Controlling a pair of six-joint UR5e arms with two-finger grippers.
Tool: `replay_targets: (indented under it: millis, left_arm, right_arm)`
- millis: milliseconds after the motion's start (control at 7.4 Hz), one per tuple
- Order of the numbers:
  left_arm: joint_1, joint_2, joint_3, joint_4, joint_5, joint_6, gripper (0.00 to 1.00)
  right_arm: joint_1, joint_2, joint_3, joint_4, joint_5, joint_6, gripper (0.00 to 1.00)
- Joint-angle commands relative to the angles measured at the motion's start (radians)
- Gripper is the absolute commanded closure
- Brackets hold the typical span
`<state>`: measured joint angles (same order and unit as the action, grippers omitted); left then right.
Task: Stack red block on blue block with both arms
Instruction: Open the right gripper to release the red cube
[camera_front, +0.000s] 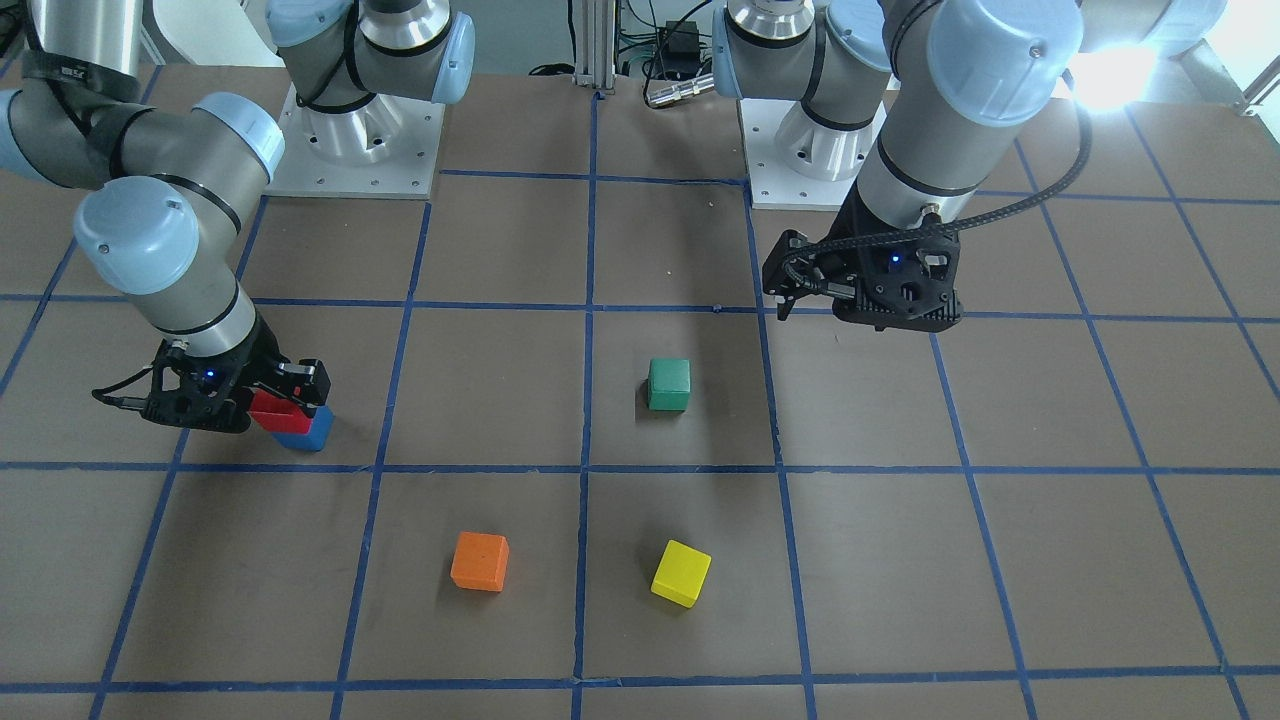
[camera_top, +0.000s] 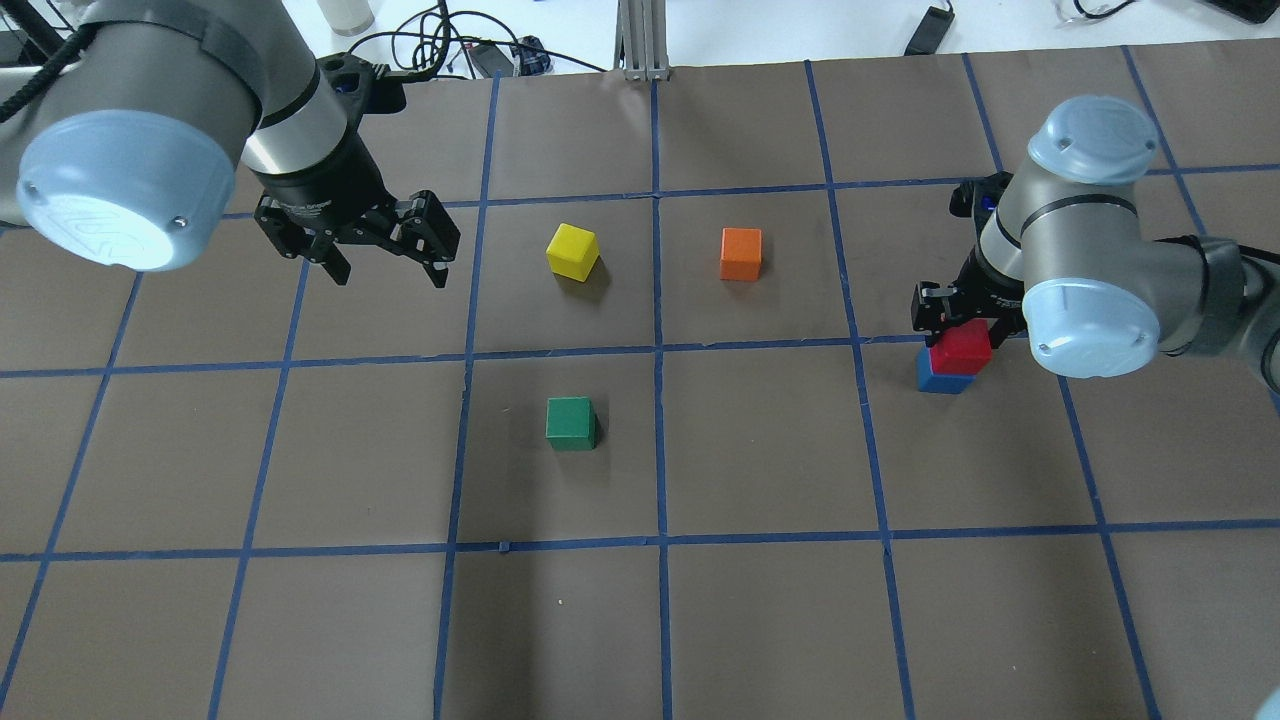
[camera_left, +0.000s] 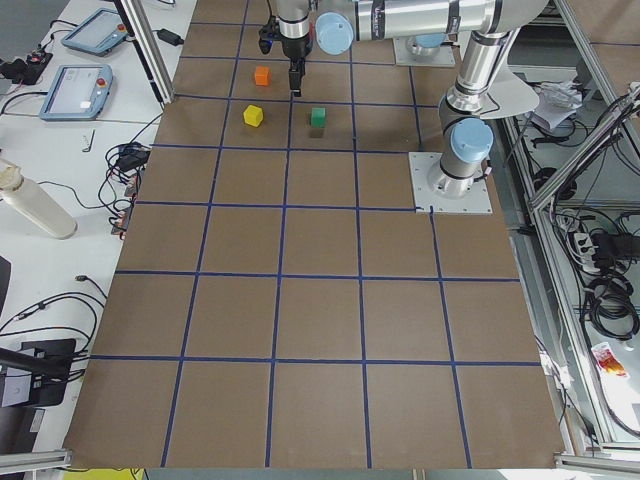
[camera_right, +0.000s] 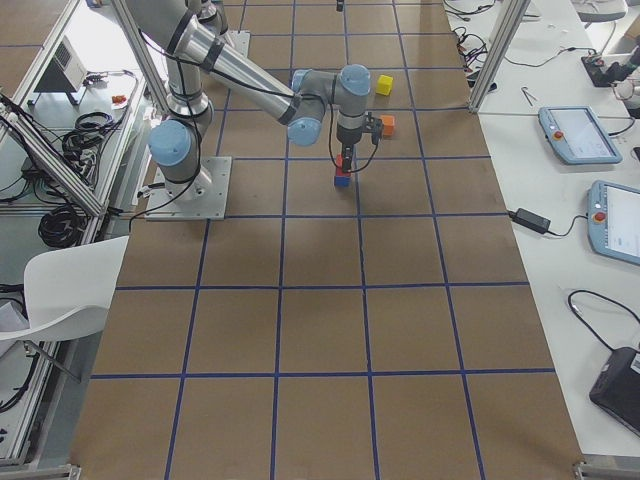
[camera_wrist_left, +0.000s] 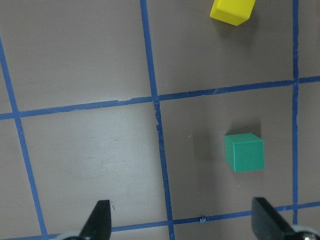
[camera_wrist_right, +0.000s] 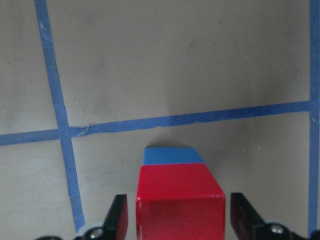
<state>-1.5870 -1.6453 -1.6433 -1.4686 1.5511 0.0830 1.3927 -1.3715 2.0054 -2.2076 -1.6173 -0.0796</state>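
The red block sits on the blue block, near a blue tape line. The right gripper points down, its jaws straddling the red block with a slight gap each side, apparently not touching it. The left gripper hovers wide open and empty, well apart from the stack. The green block lies between them.

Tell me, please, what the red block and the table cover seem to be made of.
Red block: probably painted wood or hard plastic; matte, even colour, sharp edges, no glare. Table cover: looks like brown paper or card, matte, with faint scuffs; its blue tape lines have frayed edges.
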Motion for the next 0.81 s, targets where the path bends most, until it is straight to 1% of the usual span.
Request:
replay_targets:
  millis: [0, 135, 405, 541, 676]
  left_arm:
    - [-0.001, -0.011, 0.014, 0.004, -0.005, -0.017, 0.0]
    - [-0.001, -0.008, 0.014, 0.004, -0.002, -0.016, 0.0]
    - [-0.002, 0.019, 0.013, 0.004, 0.003, -0.012, 0.0]
    - [-0.01, 0.024, 0.011, 0.007, 0.003, -0.012, 0.0]
    - [-0.011, 0.038, 0.02, 0.007, 0.006, -0.014, 0.0]
  right_arm:
    - [-0.003, -0.023, -0.032, 0.012, -0.024, 0.011, 0.0]
    - [-0.003, -0.059, -0.115, 0.123, -0.045, 0.006, 0.0]
    - [0.009, -0.134, -0.322, 0.48, -0.012, 0.015, 0.0]
    - [0.037, -0.182, -0.396, 0.588, 0.016, 0.017, 0.0]
    - [0.069, -0.21, -0.437, 0.629, 0.054, 0.036, 0.0]
